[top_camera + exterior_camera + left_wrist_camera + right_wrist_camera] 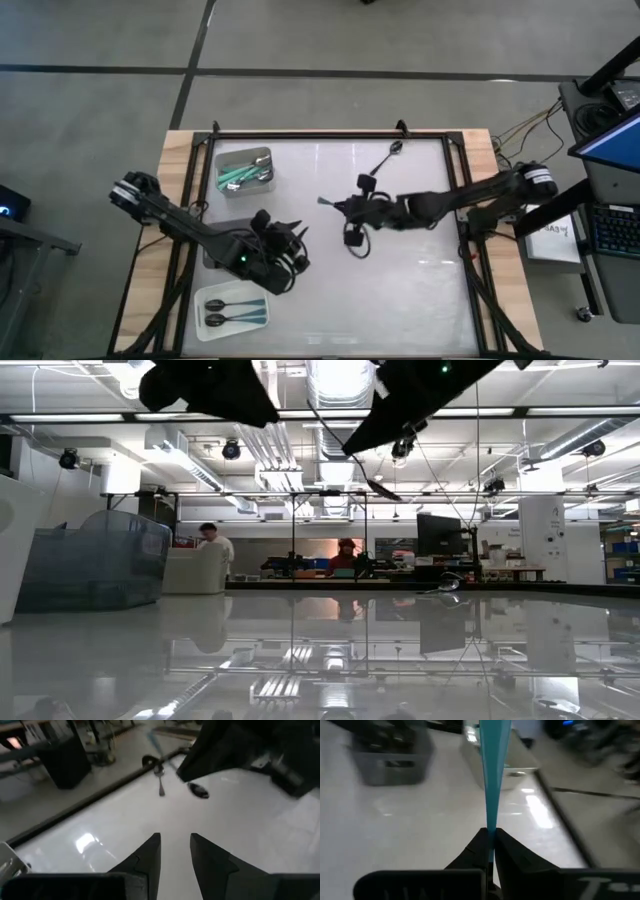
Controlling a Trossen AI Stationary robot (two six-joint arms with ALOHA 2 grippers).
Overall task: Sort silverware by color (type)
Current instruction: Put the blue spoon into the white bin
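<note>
1. Right gripper (491, 840): fingers pressed together on the handle of a teal spoon (494, 780), which runs straight out ahead of the jaws. In the high view this gripper (335, 205) sits over mid-table, pointed toward the left side, and only a short tip of the spoon shows past it.
2. Left gripper (175, 851): fingers apart, nothing between them. It hangs over the table's left half, near the grey tray (222, 252) that its arm largely hides.
3. Teal tray (266, 156): pale, far left part of the table, holding several teal-handled spoons (238, 176).
4. White tray (200, 315): near left corner, holding two spoons with dark blue-teal handles.
5. Loose spoon (392, 152): lies alone on the table by the far edge, well apart from all trays; it looks silver or dark, which one cannot be told.
6. Step in hand, as judged: carrying a teal spoon to join its kind.
7. Next move, as judged: bring the spoon to the open left gripper and hand it over.
8. Remaining, as judged: the loose spoon by the far edge, unsorted.
</note>
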